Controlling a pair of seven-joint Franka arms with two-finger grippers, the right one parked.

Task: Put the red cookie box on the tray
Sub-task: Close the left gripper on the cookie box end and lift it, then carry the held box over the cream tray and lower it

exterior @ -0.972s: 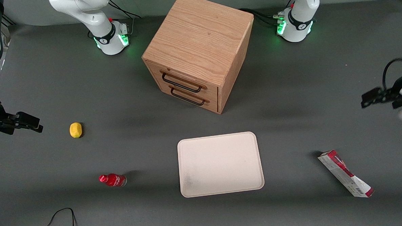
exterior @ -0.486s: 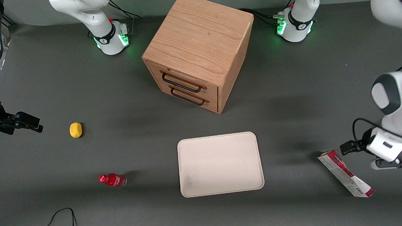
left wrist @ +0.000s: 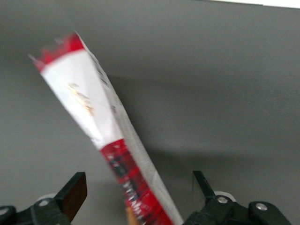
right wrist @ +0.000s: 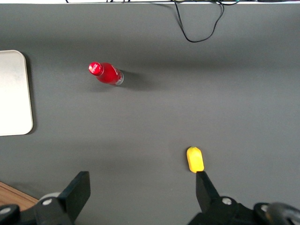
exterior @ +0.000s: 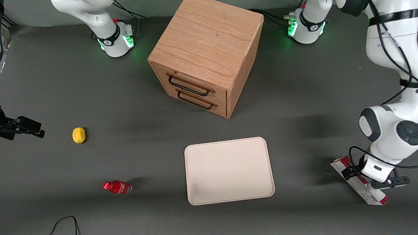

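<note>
Red-and-white slim cardboard cookie box [left wrist: 105,140] lies flat on the grey tabletop [exterior: 299,92], well apart from the cream tray [exterior: 229,170]; the pincer [left wrist: 136,187] straddles it, spread wide, ready to clamp its narrow sides.

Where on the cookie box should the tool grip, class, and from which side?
Mid-length, from above. The cookie box lies flat, long and slim, so its narrow width fits between the fingers. The tool hangs open over it, one finger on each long side, near the middle, which should keep it level for the tray.
</note>
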